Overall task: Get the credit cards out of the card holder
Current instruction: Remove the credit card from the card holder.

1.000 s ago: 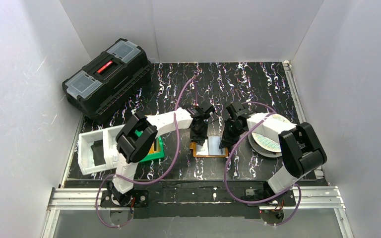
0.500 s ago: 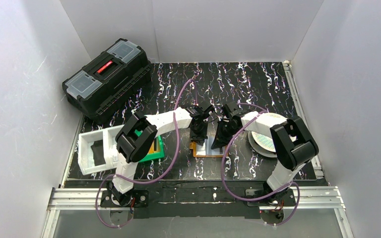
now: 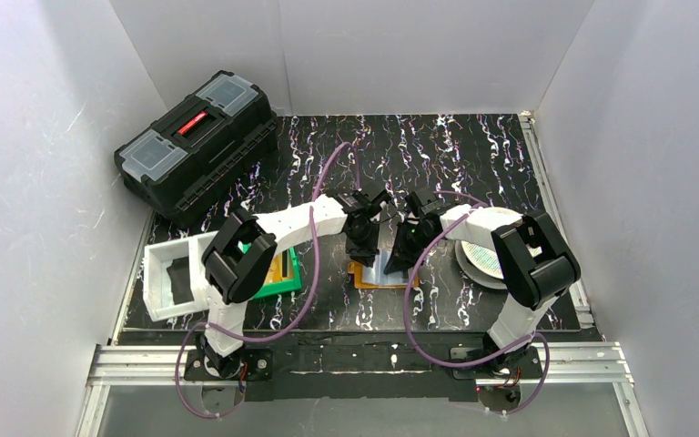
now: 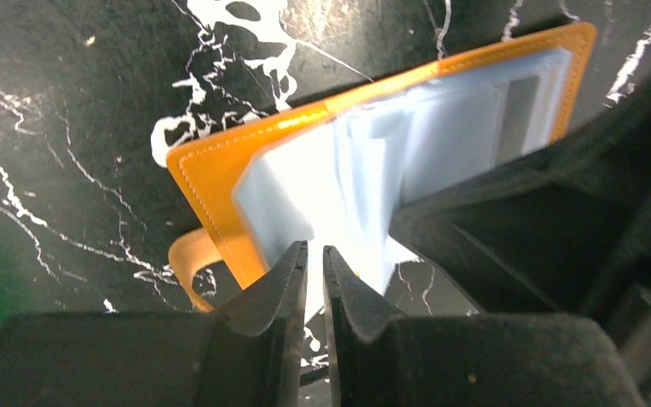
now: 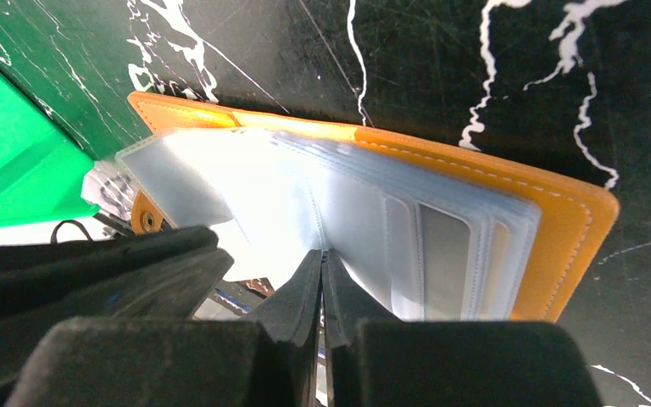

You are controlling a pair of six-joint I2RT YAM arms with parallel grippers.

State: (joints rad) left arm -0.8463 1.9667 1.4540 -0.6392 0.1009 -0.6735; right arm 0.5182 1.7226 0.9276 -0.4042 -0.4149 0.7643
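Note:
The orange card holder (image 3: 383, 273) lies open on the black marbled table, its clear pockets (image 5: 339, 203) fanned upward. My left gripper (image 3: 362, 249) points down at its left half, and a narrow gap shows between the fingertips (image 4: 314, 251) with nothing in it. From the right, my right gripper (image 3: 407, 251) has its jaws pressed together (image 5: 322, 256), the tips against the seam of the pockets. A grey rectangle (image 5: 445, 259) shows inside one pocket; I cannot tell if it is a card. A gold-yellow credit card (image 3: 281, 269) lies in the green bin.
The green bin (image 3: 289, 285) stands left of the holder, half under my left arm, beside a white tray (image 3: 166, 282). A round white patterned disc (image 3: 485, 260) lies to the right under my right arm. A black toolbox (image 3: 196, 146) sits at the back left.
My right gripper has moved slightly left over the holder's pockets. The left gripper's jaws have parted slightly, and the left elbow has shifted left.

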